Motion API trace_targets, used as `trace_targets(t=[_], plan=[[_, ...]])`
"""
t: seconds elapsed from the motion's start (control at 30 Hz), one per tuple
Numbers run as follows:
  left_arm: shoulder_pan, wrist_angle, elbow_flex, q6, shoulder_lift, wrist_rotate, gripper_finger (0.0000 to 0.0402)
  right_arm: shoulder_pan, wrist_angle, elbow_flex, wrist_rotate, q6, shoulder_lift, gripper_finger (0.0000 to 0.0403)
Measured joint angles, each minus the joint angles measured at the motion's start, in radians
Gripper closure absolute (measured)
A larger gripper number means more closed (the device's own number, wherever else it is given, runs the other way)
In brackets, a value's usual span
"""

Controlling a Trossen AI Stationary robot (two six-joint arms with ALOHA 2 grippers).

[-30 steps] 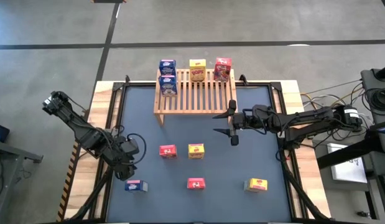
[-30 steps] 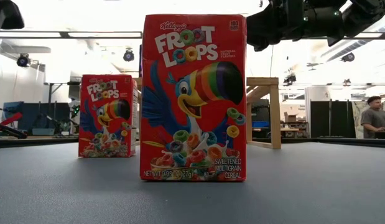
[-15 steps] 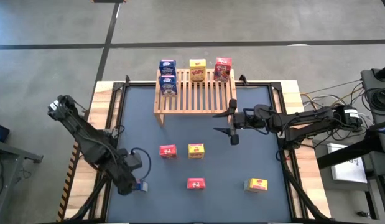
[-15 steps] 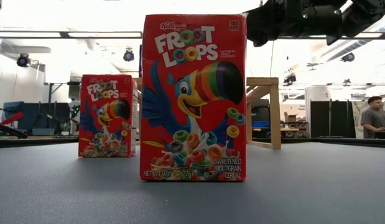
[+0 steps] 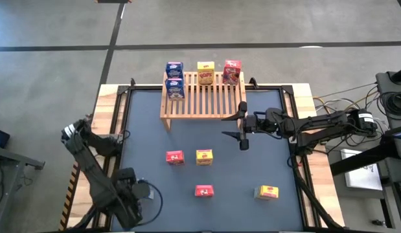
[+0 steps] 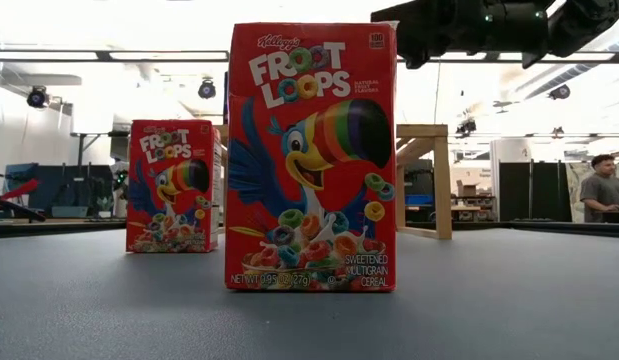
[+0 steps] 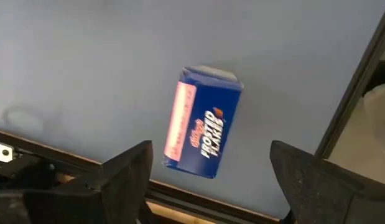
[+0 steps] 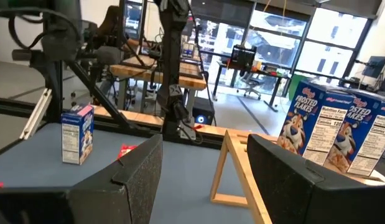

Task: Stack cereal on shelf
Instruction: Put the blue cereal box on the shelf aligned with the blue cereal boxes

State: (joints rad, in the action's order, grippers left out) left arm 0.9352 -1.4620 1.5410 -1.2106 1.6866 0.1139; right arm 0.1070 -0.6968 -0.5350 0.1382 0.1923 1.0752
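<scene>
Now your left gripper hangs over the near-left corner of the table, its fingers spread wide and empty around a small blue cardboard cereal box standing upright on the dark mat, which looks like a line-up for a grasp. A second ago that arm was farther from the near edge and its jaws were narrower; since then it has swung down over the box and opened wider. Your right gripper waits just in front of the light wooden slatted shelf, partly open, holding nothing, unmoved. Two blue boxes, a yellow box and a red box already stand on the shelf.
</scene>
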Motion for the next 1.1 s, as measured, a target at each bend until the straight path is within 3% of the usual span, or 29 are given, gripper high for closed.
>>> trace_targets(t=[0.37, 0.57, 0.83, 1.1], plan=[[0.065, 0.035, -0.038, -0.113, -0.060, 0.158, 0.0107, -0.005, -0.022, 0.000, 0.000, -0.018, 0.000, 0.0179], [0.073, 0.151, -0.168, -0.121, -0.166, 0.240, 0.0107, -0.005, -0.023, 0.000, 0.000, -0.026, 0.000, 0.0179], [0.073, 0.389, -0.393, -0.106, -0.344, 0.231, 0.0108, -0.005, -0.011, 0.000, 0.000, -0.026, 0.001, 0.0179], [0.073, 0.401, -0.473, -0.008, -0.346, 0.135, 0.0124, -0.005, 0.031, 0.000, -0.001, -0.016, 0.002, 0.0179]])
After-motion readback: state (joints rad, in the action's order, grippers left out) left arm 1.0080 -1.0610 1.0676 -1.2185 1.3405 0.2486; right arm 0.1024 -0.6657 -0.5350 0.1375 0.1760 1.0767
